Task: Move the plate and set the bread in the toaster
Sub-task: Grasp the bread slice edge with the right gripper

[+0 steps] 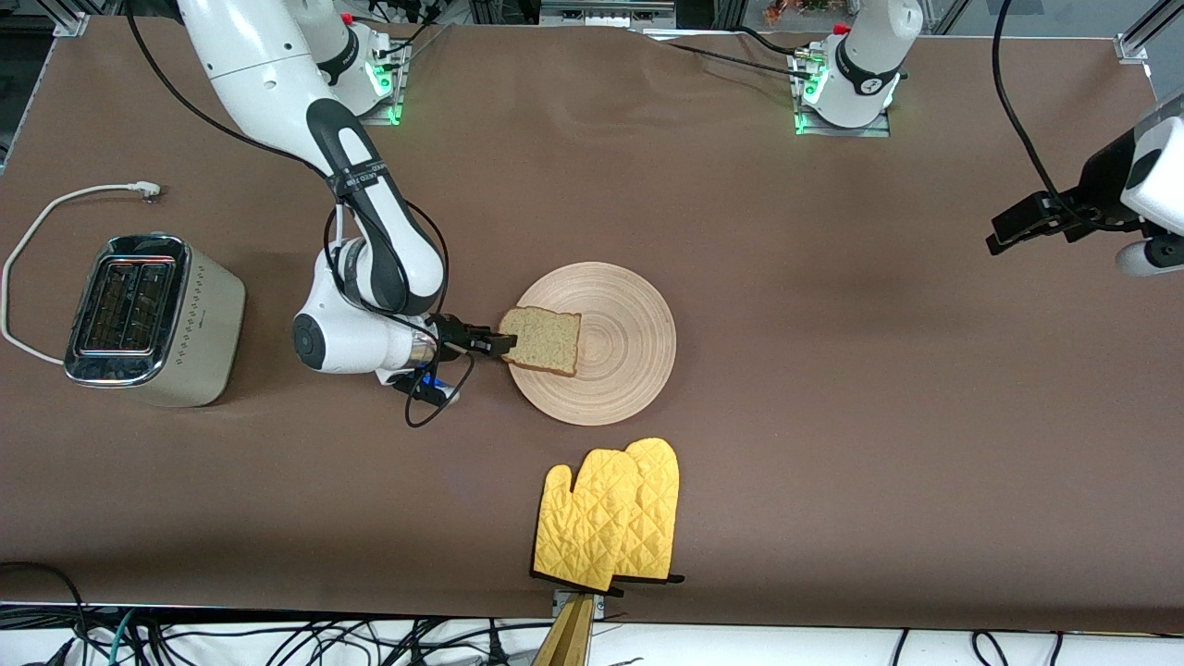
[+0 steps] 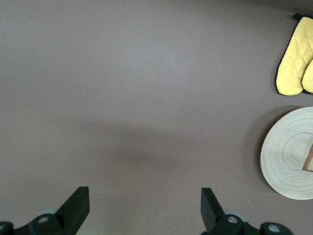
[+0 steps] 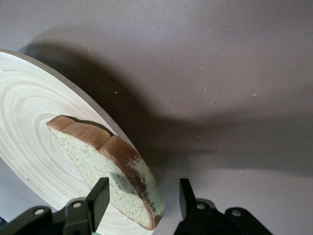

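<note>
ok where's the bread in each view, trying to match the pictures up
Front view: the bread lies on the plate, at the edge toward the toaster, with the right gripper at it.
Left wrist view: only a corner of the bread shows at the picture's edge, on the plate.
Right wrist view: the bread sits between the gripper's fingers.
Shared landmark: the plate.

The table carries one plate [image 1: 620, 370], one slice of bread [image 1: 546, 339], one toaster [image 1: 153, 319], two yellow oven mitts [image 1: 610, 513], and two grippers, right gripper [image 1: 504, 344] and left gripper [image 2: 144, 208].
</note>
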You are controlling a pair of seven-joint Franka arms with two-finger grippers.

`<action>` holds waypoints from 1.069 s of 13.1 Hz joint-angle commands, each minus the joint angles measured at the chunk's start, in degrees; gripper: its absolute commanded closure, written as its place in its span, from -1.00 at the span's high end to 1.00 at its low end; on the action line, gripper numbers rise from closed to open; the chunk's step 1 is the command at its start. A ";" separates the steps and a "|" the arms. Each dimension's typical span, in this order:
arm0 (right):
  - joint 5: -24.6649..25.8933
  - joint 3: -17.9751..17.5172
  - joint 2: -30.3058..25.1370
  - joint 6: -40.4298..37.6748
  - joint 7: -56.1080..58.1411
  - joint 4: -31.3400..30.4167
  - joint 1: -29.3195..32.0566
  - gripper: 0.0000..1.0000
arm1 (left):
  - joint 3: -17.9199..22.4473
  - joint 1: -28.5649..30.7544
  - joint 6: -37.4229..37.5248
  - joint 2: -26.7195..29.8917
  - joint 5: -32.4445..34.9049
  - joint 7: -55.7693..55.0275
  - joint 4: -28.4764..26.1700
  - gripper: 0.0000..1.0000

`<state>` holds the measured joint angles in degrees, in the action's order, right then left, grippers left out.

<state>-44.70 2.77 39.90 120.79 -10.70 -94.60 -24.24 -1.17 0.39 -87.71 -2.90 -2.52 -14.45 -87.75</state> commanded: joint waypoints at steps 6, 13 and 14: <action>-1.09 -0.22 -1.58 0.94 -0.03 -2.34 -0.64 0.40 | -1.47 1.99 1.57 1.14 -0.82 -0.58 -0.67 1.00; -0.74 -0.13 -2.02 0.76 0.06 -2.08 -0.64 -1.00 | -1.47 1.90 1.14 1.40 -0.82 -0.40 -1.46 1.00; -0.30 -0.13 -2.02 0.76 0.15 -1.99 -0.64 -1.00 | -1.56 1.98 1.14 1.40 -0.82 -0.40 -1.55 1.00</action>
<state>-44.76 2.71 39.34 120.89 -10.70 -95.01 -24.77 -2.03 1.63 -86.61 -2.69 -2.52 -14.52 -88.34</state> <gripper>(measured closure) 0.863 0.000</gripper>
